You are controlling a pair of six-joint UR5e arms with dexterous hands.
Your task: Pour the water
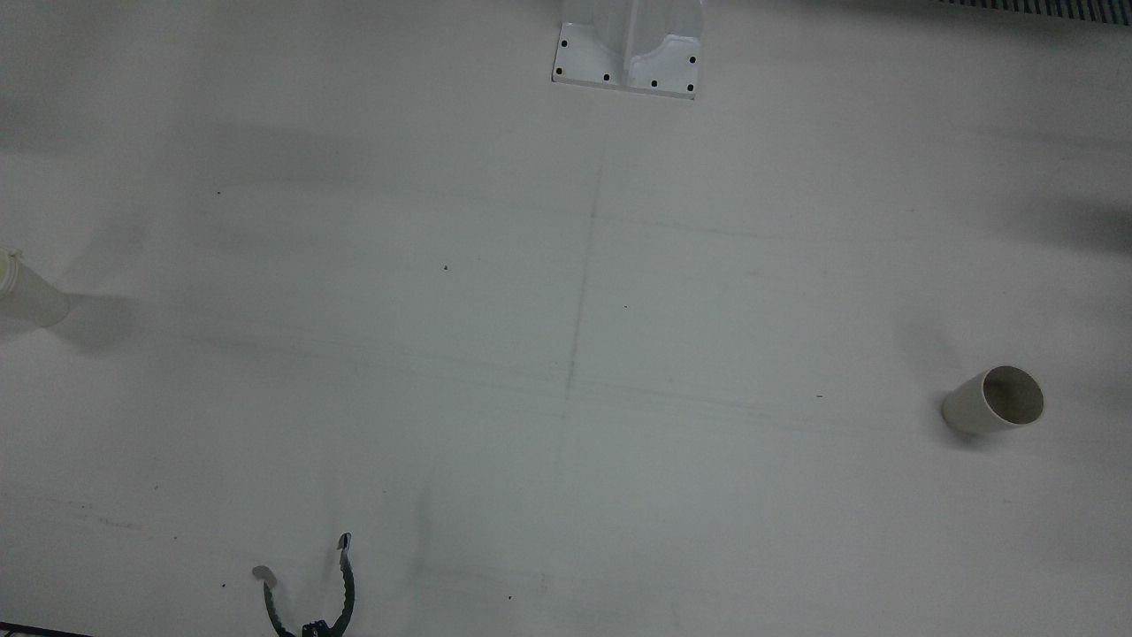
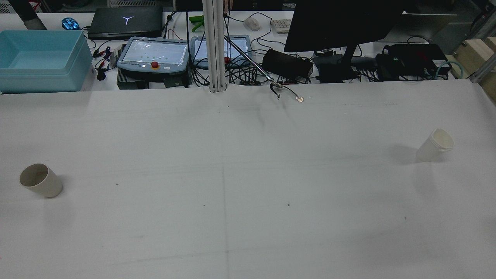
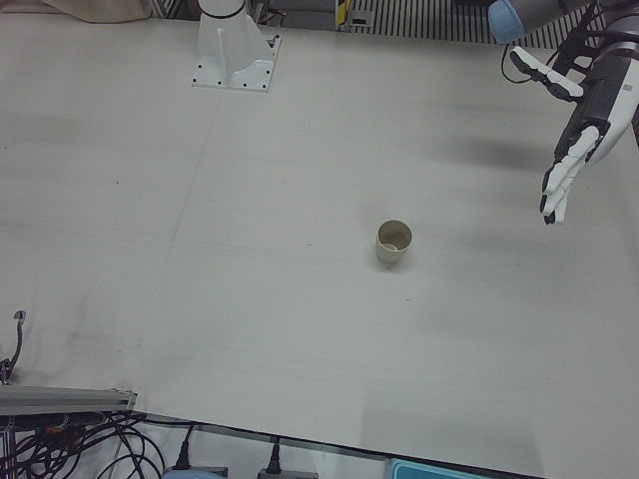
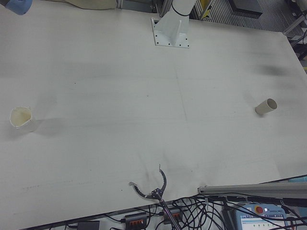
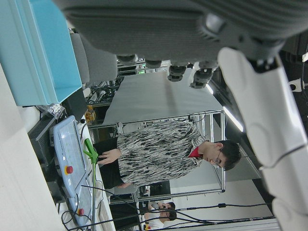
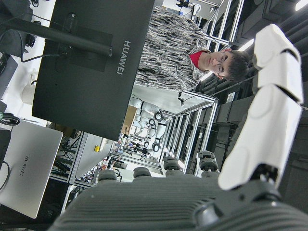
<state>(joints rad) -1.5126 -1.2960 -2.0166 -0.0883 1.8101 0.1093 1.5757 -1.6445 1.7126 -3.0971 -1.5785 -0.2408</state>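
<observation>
A beige cup [image 2: 40, 180] stands open-topped on the white table on my left side; it also shows in the front view [image 1: 995, 400] and the left-front view [image 3: 392, 242]. A white cup [image 2: 436, 144] stands far off on my right side, also in the right-front view [image 4: 21, 118]. My left hand [image 3: 584, 110] hovers open and empty above the table, well off to the side of the beige cup. My right hand shows only in its own view, as pale fingers [image 6: 260, 125] spread and holding nothing. Both hands are far from the cups.
A metal grabber tool [image 1: 309, 593] pokes over the table's operator-side edge. An arm pedestal [image 1: 628, 49] is bolted at the robot-side edge. Beyond the operator-side edge are a blue bin [image 2: 42, 58], pendants, cables and a monitor [image 2: 341, 23].
</observation>
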